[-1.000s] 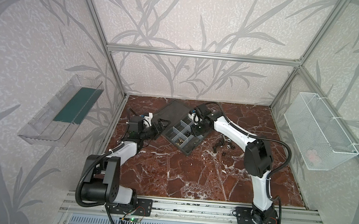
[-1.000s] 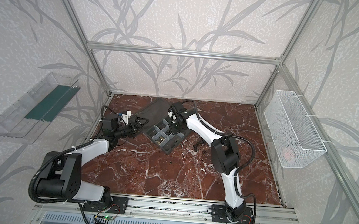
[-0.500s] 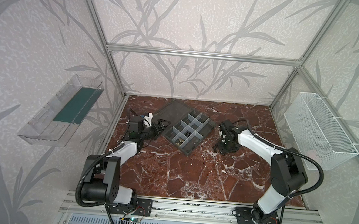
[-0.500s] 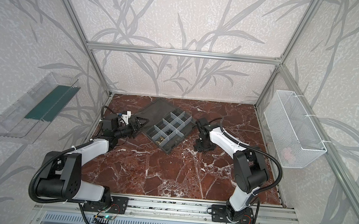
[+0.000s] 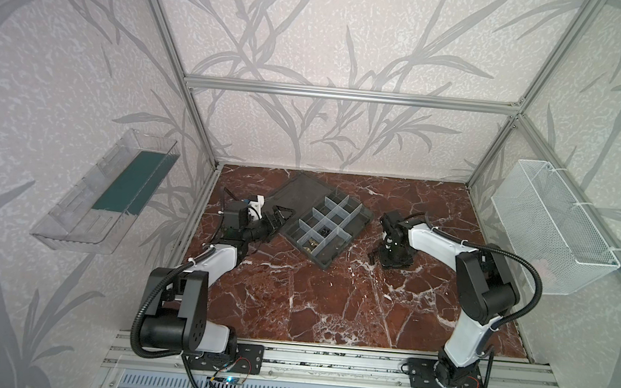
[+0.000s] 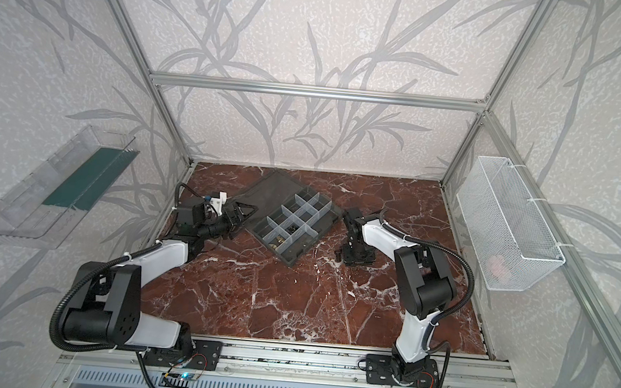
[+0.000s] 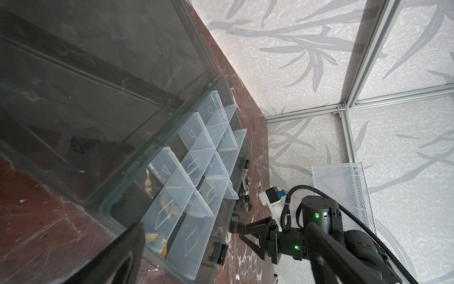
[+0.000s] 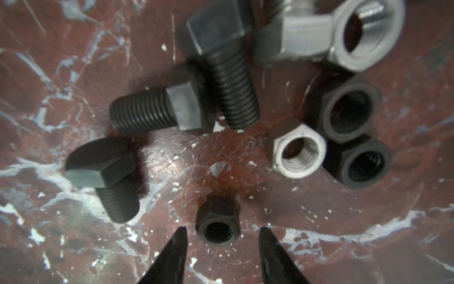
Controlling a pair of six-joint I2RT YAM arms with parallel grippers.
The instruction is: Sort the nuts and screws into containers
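The right jaws point down at the desk [image 5: 329, 311], just right of the open organizer box [image 5: 349, 241], and stand spread. In the right wrist view their two black fingertips [image 8: 175, 250] flank a small black nut [image 8: 217, 227] without touching it. That nut lies flat on the marble, hole upward, a little apart from the rest of the loose pile. Beyond it lie three black screws [image 8: 189, 105] with hex heads, two of them crossing. Beside those, a silver nut [image 8: 298, 151] touches two larger black nuts [image 8: 348, 110], and a big grey nut [image 8: 363, 32] sits at the edge of view

The left jaws are spread wide too and hold nothing. In both top views they hover by the left edge of the box's flat lid [image 5: 297, 197], well above it and not touching it. In the left wrist view one finger [image 7: 118, 255] hangs over the near corner of the box. The cells [image 7: 196, 157] are walled by translucent dividers: brass-coloured pieces [image 7: 157, 242] lie in a corner cell, and something dark [image 7: 195, 173] in a cell further in
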